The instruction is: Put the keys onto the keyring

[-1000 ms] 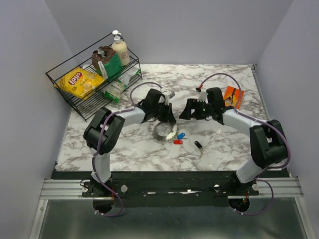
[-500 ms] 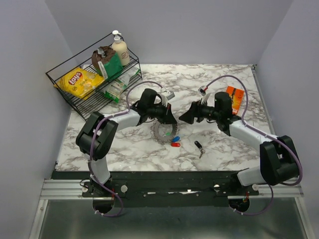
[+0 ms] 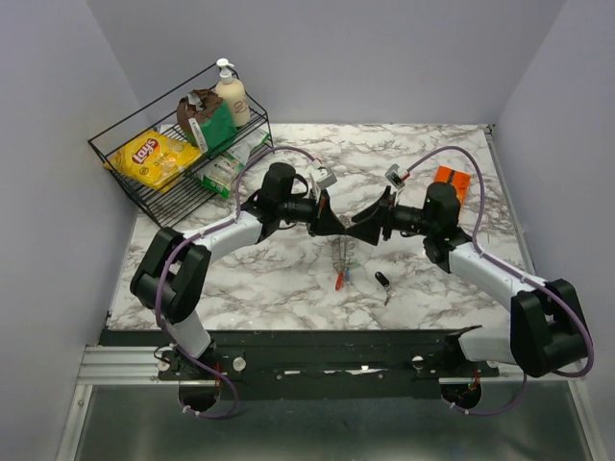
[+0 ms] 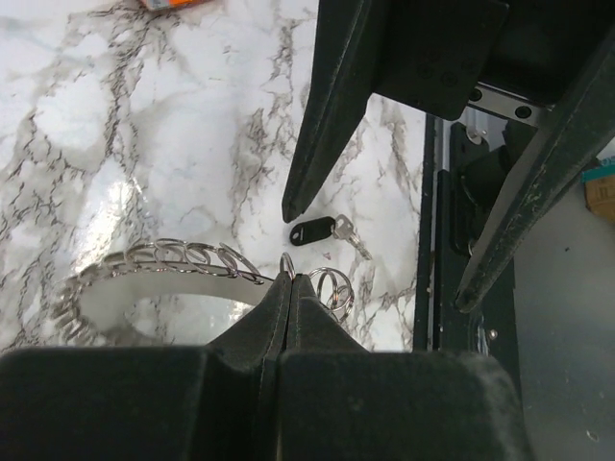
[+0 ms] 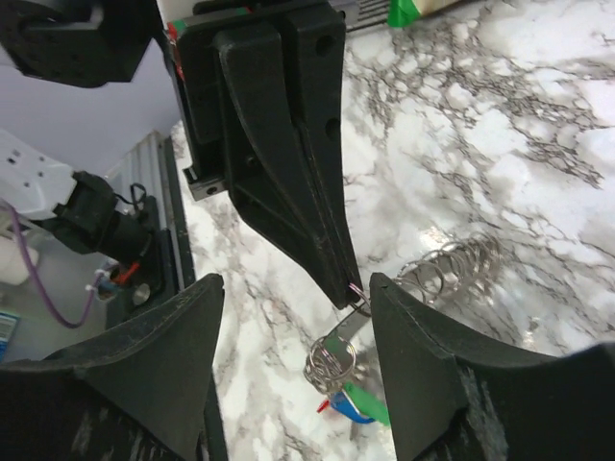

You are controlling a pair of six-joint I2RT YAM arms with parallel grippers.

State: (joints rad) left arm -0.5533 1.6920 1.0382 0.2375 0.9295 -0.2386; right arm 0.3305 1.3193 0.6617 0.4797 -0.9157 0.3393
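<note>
Fingers (image 4: 274, 307) of the left gripper (image 4: 288, 280) are pressed tight together, pinching the rim of the keyring (image 4: 163, 264), whose looped metal edge curves away to the left in the left wrist view. From above, the ring hangs edge-on just below the two grippers, over the middle of the marble table (image 3: 240, 279).

A cluster of small split rings (image 5: 332, 363) dangles under the pinch point. The blue key (image 5: 348, 411) and the red key (image 3: 339, 279) hang beneath it. Whether their tips touch the tabletop cannot be told.

The right gripper (image 5: 293, 283) faces the left one nose to nose. Its jaws are spread wide and hold nothing, and the left gripper's closed tip sits in the gap between them.

The black key (image 4: 312, 231) lies flat on the table, apart from the ring and toward the right arm's side.

At the back left stands a black wire basket (image 3: 178, 197). Inside it are:
- a yellow chips bag (image 3: 154, 156) lying flat;
- a pump bottle (image 3: 231, 94) upright at the far end;
- a green packet (image 3: 213, 125) with something brown on top;
- a white and green packet (image 3: 226, 165) at the near right corner.

An orange packet (image 3: 449, 181) lies on the table at the back right, just behind the right arm.
</note>
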